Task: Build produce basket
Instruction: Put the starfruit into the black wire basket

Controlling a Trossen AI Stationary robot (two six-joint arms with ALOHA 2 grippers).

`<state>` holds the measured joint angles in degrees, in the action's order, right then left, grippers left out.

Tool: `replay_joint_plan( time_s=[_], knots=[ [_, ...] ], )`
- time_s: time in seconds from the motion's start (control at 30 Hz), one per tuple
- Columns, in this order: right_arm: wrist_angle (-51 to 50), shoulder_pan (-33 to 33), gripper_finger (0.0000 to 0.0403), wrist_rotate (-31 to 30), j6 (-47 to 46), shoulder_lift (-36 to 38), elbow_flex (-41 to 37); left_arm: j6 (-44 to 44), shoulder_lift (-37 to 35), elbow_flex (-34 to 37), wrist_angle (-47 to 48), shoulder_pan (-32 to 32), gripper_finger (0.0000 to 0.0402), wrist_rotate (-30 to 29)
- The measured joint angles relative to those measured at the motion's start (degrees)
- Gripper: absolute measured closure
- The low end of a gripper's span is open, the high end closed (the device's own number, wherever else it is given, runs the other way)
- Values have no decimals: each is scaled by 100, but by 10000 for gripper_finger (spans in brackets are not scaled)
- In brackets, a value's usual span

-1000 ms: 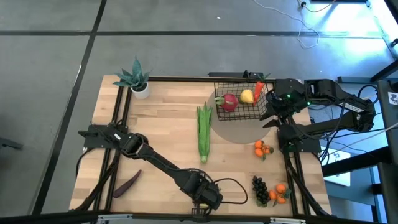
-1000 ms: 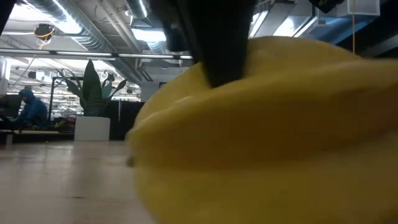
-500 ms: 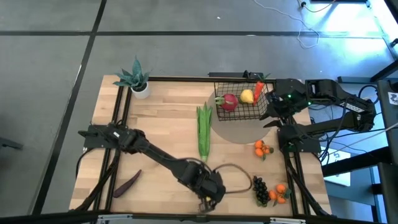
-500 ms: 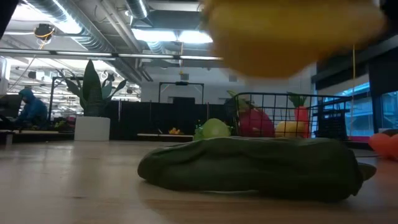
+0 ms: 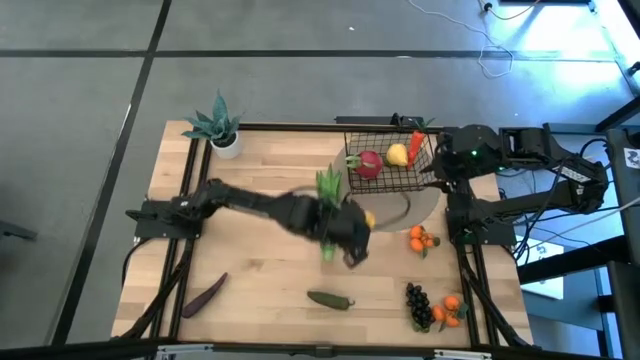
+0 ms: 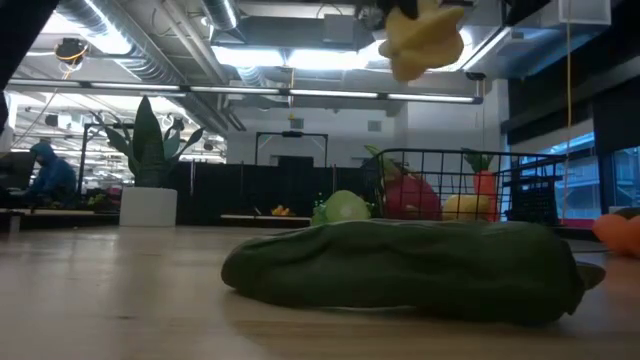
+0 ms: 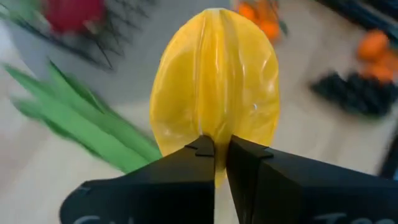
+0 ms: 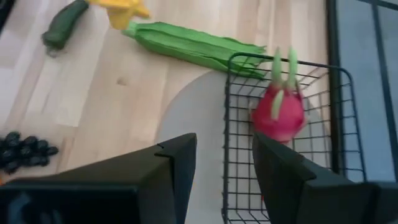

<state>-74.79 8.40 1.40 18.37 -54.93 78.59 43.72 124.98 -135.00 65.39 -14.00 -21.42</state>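
Yellow, ribbed, glossy plastic fruit [image 7: 214, 93] is pinched at its edge by the closed left pincer [image 5: 350, 236] and carried clear of the wooden table [image 5: 260, 190], above the long green corn [image 5: 327, 190], seemingly bound for the black wire-mesh basket [image 5: 420, 178]. Its smooth skin is judged slippery. The red dragon fruit [image 5: 369, 164] is already inside the basket. The right pincer [image 8: 224, 162] is held open above the basket. A dark green pepper [image 6: 400, 268] is left lying on the table.
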Motion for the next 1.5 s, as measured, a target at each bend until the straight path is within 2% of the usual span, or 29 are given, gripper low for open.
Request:
replay_joint_plan(
  time_s=[0.17, 0.3, 0.5, 0.7, 0.83, 0.93, 1.0, 1.2, 1.5],
  knots=[
    [113, 3, 257, -90, -27, -3, -2, -1240, -51, 0, -402, 774, 399, -33],
    [237, 3, 257, -188, -213, -3, -2, -2344, -51, 2, -934, 1442, 399, 357],
    [364, 3, 257, -890, -692, -5, -2, -3641, -45, 2, -1997, 2261, 399, 971],
    [497, 3, 257, -2002, -1208, -5, -7, -3833, 98, 7, -2228, 2761, 399, 1682],
    [608, 5, 257, -2554, -1409, -7, -8, -3941, 359, 4, -2633, 2863, 399, 2134],
    [752, 5, 257, -2640, -1515, -6, -9, -4009, 607, -8, -3019, 2836, 399, 2325],
    [834, 5, 257, -2639, -1517, -7, -9, -4135, 716, 17, -2922, 2837, 399, 2372],
    [1012, 3, 257, -2695, -1640, -10, -9, -4290, 1148, -2, -3760, 2783, 399, 2414],
    [1039, 3, 257, -2725, -1711, -7, -9, -4292, 1654, 4, -3937, 2820, 399, 2353]
  ],
)
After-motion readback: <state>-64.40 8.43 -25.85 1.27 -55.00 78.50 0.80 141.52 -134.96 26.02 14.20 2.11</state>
